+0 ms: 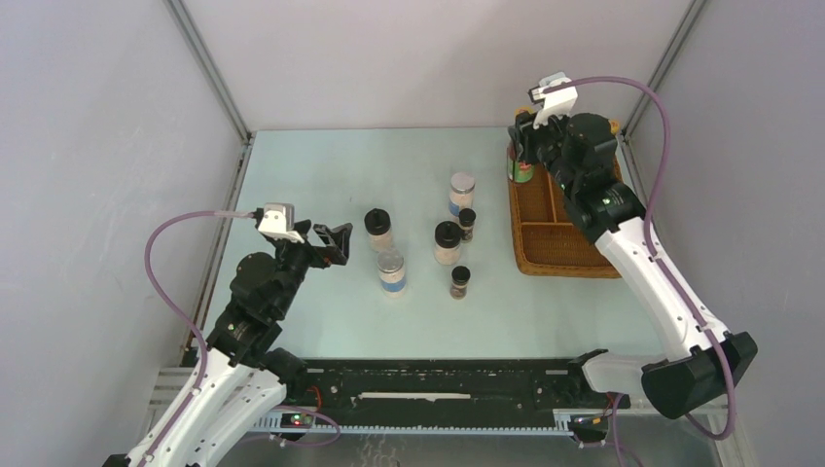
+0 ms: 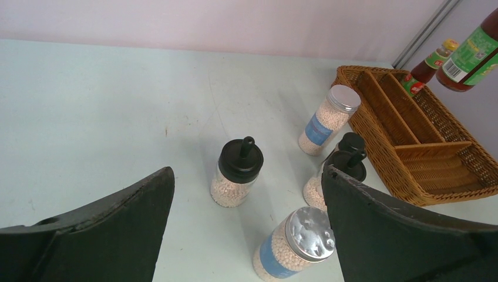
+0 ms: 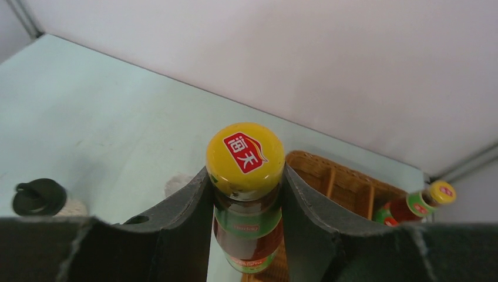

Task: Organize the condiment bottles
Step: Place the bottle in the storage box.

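My right gripper point(image 1: 526, 146) point(image 3: 245, 173) is shut on the neck of a red sauce bottle point(image 1: 522, 171) point(image 3: 246, 223) with a yellow cap, held above the far left corner of the wicker tray point(image 1: 569, 255). The second red bottle point(image 3: 418, 205) point(image 2: 427, 66) stands in the tray's far end. On the table stand two silver-lidded blue-label jars point(image 1: 462, 193) point(image 1: 392, 270), two black-lidded white jars point(image 1: 378, 231) point(image 1: 448, 241) and two tiny dark jars point(image 1: 467, 223) point(image 1: 460, 281). My left gripper point(image 1: 336, 243) point(image 2: 248, 171) is open and empty, just left of the nearest black-lidded jar point(image 2: 238, 170).
The tray point(image 2: 434, 154) has long dividers and lies at the table's right side against the wall. Grey walls close in the table at the left, back and right. The jars stand close together at mid-table.
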Motion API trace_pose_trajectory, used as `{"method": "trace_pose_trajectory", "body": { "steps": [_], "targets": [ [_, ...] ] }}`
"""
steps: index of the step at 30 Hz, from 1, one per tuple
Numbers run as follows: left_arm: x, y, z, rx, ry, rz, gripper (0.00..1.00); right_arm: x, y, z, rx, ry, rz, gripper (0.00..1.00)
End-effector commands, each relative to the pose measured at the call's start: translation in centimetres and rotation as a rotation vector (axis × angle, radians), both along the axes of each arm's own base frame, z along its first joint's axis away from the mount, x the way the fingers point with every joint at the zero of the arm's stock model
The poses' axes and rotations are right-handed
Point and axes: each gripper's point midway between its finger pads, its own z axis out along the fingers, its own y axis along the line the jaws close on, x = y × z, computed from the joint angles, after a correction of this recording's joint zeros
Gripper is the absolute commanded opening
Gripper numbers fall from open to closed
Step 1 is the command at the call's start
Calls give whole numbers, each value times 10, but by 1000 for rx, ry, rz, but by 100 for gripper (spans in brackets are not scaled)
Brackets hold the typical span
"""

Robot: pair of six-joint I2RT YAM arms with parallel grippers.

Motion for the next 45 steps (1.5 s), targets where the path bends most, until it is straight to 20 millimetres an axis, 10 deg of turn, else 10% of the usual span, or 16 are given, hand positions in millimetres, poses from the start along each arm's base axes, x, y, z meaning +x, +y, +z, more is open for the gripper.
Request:
{"method": "trace_pose_trajectory", "body": {
  "steps": [1, 23, 45],
  "targets": [
    [-5, -3, 34, -34, -64, -25, 100, -2, -38, 47, 56, -156, -117, 0],
    [-6, 1, 29, -23, -62, -13, 100, 29, -186, -9, 206, -144, -505, 0],
    [-5, 2, 30, -4, -63, -6, 100, 68, -255, -48, 208, -148, -645, 0]
  ]
}}
